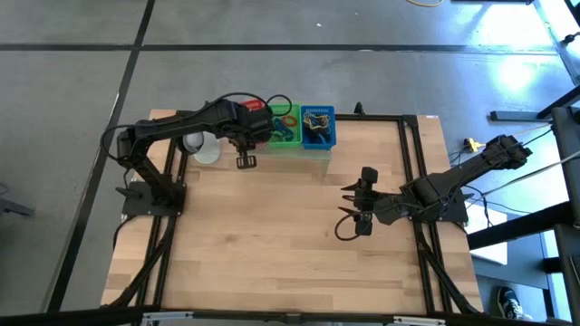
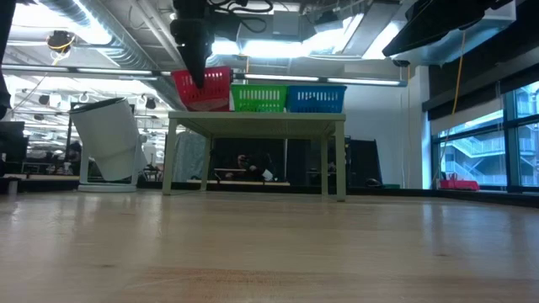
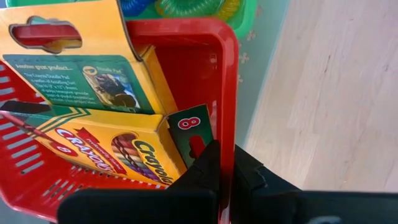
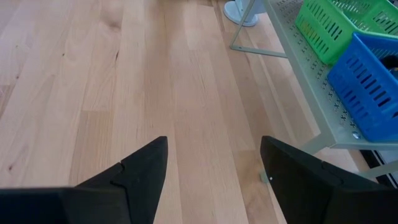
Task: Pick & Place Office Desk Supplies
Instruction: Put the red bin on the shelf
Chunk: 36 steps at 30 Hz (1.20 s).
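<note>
Wooden planks form the desk [image 1: 272,235], seen from above with a pale green mesh stand [image 1: 319,152] at its far edge. On the stand sit a green basket [image 1: 285,127] holding coloured loops [image 1: 288,119] and a blue basket [image 1: 318,127]; a red basket [image 1: 256,107] shows only in part under the left arm. The left hand [image 1: 243,136] is at that red basket. A white round object [image 1: 201,147] stands just beside the stand. The right hand [image 1: 352,203] hovers over bare desk, well apart from the baskets, fingers spread.

Low view: the stand carries the three baskets in a row, red [image 2: 205,88], green [image 2: 258,98], blue [image 2: 316,98]. The red one is tilted, with the left arm coming down onto its rim. The white object [image 2: 108,145] leans at the left of the stand.

Left wrist view: the left hand [image 3: 227,171] is clamped on the red basket's rim [image 3: 227,93]. Inside lie two yellow printed crayon boxes [image 3: 93,81], one overlapping the other. Loops [image 3: 186,7] show in the green basket beyond.

Right wrist view: the right hand [image 4: 214,165] is open and empty above the desk, with the stand and the green [image 4: 339,25] and blue [image 4: 373,81] baskets off to one side.
</note>
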### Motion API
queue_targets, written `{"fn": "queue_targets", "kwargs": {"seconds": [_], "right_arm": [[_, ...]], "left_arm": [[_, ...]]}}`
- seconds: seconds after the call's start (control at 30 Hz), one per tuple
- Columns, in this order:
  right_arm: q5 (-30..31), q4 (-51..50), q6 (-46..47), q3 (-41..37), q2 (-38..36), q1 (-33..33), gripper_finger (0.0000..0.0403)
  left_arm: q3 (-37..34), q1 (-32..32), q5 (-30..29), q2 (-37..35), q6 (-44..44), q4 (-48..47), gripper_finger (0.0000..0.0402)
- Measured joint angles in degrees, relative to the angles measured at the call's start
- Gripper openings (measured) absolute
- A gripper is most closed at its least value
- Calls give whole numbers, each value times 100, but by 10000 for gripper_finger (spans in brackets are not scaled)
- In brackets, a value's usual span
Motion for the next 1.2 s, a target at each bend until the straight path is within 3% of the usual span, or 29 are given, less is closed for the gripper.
{"fn": "queue_targets", "kwargs": {"seconds": [0.7, 1.2], "right_arm": [[-2, -42, 17, 0, 0, 2, 259], [-698, -25, 61, 0, 0, 0, 259]], "left_arm": [[1, -76, 0, 0, -189, -39, 3], [1, -184, 0, 0, -72, -363, 3]]}}
